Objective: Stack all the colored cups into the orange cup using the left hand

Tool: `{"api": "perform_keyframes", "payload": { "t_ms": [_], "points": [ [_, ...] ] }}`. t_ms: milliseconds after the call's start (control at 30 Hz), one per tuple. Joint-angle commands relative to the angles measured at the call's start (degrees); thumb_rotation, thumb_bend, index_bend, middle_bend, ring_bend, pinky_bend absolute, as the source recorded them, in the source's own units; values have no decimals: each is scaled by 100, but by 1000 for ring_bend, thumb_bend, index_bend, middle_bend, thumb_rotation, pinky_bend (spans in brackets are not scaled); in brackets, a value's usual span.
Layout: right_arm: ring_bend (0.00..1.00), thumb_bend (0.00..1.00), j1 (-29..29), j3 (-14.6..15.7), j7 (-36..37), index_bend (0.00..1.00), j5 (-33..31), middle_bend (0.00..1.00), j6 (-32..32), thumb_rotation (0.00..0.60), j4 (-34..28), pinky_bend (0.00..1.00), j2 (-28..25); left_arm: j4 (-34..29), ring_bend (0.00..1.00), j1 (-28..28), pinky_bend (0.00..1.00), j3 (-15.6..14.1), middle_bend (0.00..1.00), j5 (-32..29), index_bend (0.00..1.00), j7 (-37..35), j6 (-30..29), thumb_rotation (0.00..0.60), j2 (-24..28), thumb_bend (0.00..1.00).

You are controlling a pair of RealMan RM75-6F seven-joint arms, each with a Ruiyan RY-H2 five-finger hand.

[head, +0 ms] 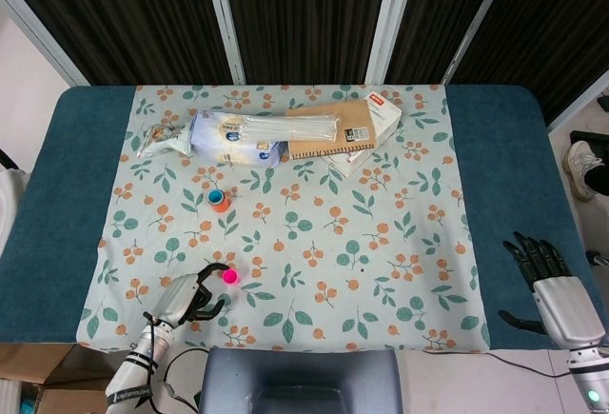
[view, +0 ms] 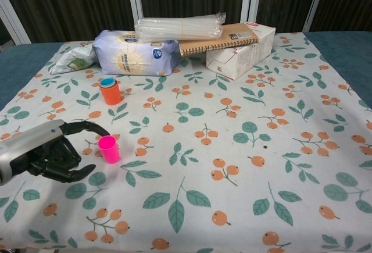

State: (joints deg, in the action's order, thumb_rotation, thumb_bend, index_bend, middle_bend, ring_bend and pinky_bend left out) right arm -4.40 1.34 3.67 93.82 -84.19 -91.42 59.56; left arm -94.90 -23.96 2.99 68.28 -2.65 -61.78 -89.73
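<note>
The orange cup (head: 220, 201) (view: 110, 92) stands upright on the floral cloth with a blue cup nested in its mouth. A pink cup (head: 229, 276) (view: 108, 149) stands upright nearer the front edge. My left hand (head: 186, 298) (view: 53, 152) sits just left of the pink cup, fingers apart and curved toward it, holding nothing; one fingertip reaches close to the cup's rim. My right hand (head: 552, 281) hovers open over the blue table edge at the far right, seen only in the head view.
At the back lie a wipes pack (view: 135, 56) topped by a sleeve of clear cups (view: 180, 28), a notebook on a white box (view: 241, 48), and a small bag (view: 72, 60). The floral cloth (view: 244, 166) covers the table's middle.
</note>
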Motion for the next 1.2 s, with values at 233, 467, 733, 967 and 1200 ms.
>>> {"api": "perform_keyframes", "payload": {
  "t_ms": [233, 467, 733, 967, 1200],
  "points": [
    [0, 125, -3, 6, -67, 0, -15, 0, 24, 600, -16, 0, 8, 413, 1000, -101, 1000, 221, 1000, -179, 266, 53, 137, 600, -363, 385],
    [0, 125, 17, 1, -67, 0, -20, 0, -18, 600, -17, 0, 7, 549, 1000, -162, 1000, 338, 1000, -216, 358, -139, 292, 600, -488, 385],
    [0, 125, 22, 23, -72, 0, 5, 0, -16, 600, -15, 0, -6, 699, 1000, -229, 1000, 483, 1000, -356, 488, -245, 430, 600, -604, 413],
    [0, 125, 20, 33, -45, 0, 18, 0, -13, 600, -16, 0, -29, 807, 1000, -275, 1000, 633, 1000, -505, 628, -255, 463, 600, -671, 508],
    [0, 125, 14, 36, -55, 0, -3, 0, 19, 600, -34, 0, -36, 742, 1000, -459, 1000, 1247, 1000, -432, 640, -402, 205, 600, -531, 518]
  ]
}}
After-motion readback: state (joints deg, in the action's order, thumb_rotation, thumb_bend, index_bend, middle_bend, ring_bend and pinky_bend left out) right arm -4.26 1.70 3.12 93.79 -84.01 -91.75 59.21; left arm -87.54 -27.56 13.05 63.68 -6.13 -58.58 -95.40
